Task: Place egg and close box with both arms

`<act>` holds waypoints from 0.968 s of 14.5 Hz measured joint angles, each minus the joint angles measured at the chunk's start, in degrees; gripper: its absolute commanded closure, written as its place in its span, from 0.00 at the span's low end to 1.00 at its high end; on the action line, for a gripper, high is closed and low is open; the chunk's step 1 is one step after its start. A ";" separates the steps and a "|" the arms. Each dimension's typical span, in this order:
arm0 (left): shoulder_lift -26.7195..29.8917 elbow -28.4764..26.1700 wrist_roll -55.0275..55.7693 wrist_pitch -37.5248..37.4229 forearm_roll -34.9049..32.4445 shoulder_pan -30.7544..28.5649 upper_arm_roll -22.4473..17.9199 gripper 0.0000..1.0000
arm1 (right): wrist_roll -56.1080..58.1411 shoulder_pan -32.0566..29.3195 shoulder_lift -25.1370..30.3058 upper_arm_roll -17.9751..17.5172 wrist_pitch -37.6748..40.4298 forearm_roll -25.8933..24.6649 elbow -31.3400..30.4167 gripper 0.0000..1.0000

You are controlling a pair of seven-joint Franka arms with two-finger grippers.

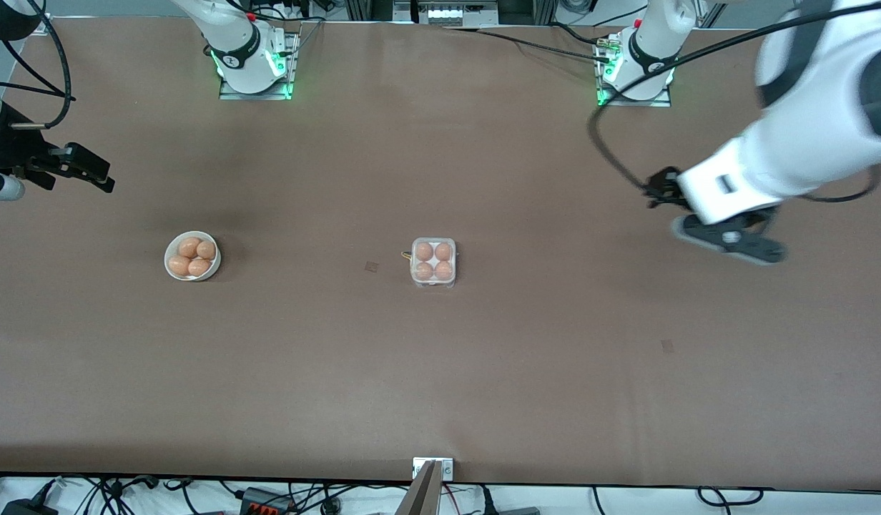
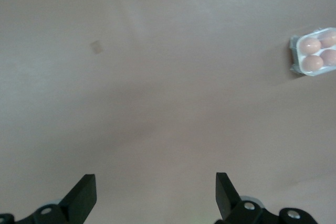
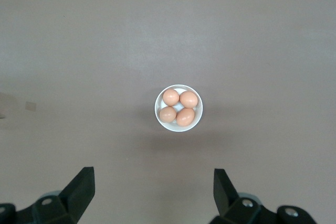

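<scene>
The box (image 1: pixel 433 262) sits near the middle of the table (image 1: pixel 440 372), and all four of its cells are seen to be filled with brown eggs (image 1: pixel 434 261). The clear lid appears to be folded down over them, though whether it is fully latched cannot be told from these views. A white bowl (image 1: pixel 192 255) with four more eggs is set toward the right arm's end of the table, well apart from the box, presumably so that each arm is given its own working zone.

The left gripper (image 2: pixel 156 198) is held in the air over bare table toward the left arm's end, well away from the box; its jaws are spread wide and nothing is carried between them. In its wrist view the box is caught only at the edge. The right gripper (image 3: pixel 154 195) is raised at the right arm's end of the table, its jaws likewise wide and empty, with the bowl lying ahead of them in its wrist view.

With the box filled and both arms drawn well clear, the task is judged to be at or near its end.
</scene>
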State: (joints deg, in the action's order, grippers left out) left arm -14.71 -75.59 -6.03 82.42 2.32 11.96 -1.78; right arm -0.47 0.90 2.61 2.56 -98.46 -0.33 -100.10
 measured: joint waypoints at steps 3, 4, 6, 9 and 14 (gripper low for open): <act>4.14 -4.70 1.77 0.60 0.06 -2.11 0.13 0.00 | 0.21 0.03 0.24 -0.21 0.22 0.00 0.01 0.00; 6.09 -7.55 3.22 1.47 0.05 -2.47 0.56 0.00 | 0.27 0.06 0.23 -0.29 0.25 0.00 0.01 0.00; 9.99 -13.11 4.50 5.39 0.01 -4.53 2.83 0.00 | 0.86 0.09 0.24 -0.33 0.30 0.00 0.02 0.00; 14.80 -18.39 4.85 12.00 0.01 -6.15 3.52 0.00 | 1.22 0.08 0.24 -0.33 0.30 0.00 0.02 0.00; 16.73 -20.00 5.57 11.75 0.01 -6.80 3.30 0.00 | 1.34 0.08 0.24 -0.33 0.32 0.00 0.02 0.00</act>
State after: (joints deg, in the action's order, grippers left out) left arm 2.02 -95.59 -0.46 94.17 2.34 5.15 1.52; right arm 0.87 0.99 2.85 2.23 -98.14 -0.34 -100.08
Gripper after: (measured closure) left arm 0.000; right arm 0.000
